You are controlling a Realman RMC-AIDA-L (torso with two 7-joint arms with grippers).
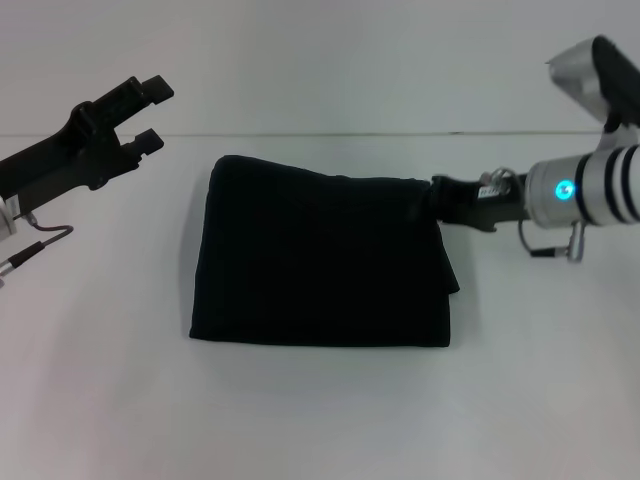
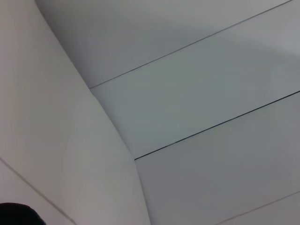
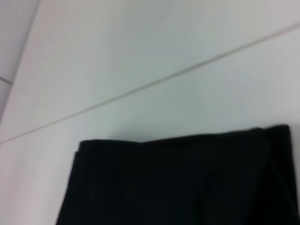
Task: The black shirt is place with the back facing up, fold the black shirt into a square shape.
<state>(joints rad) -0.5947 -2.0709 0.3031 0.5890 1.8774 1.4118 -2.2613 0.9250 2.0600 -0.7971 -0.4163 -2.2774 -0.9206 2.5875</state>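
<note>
Your soft black shirt [image 1: 320,265] lies folded square on the white table [image 1: 320,410]. Right gripper [image 1: 432,205] meets its far right corner, fingers hidden; left gripper [image 1: 150,115] hovers apart, fingers spread.

The black shirt [image 1: 320,262] is seen folded mid-frame, the right gripper [image 1: 432,203] at its upper-right corner, the left gripper [image 1: 150,115] raised at upper left, its fingers parted.

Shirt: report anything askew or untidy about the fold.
The shirt is folded roughly square, but its far edge slopes and a flap bulges out at the near right side. The right gripper sits at its far right corner; the left gripper hovers apart.
</note>
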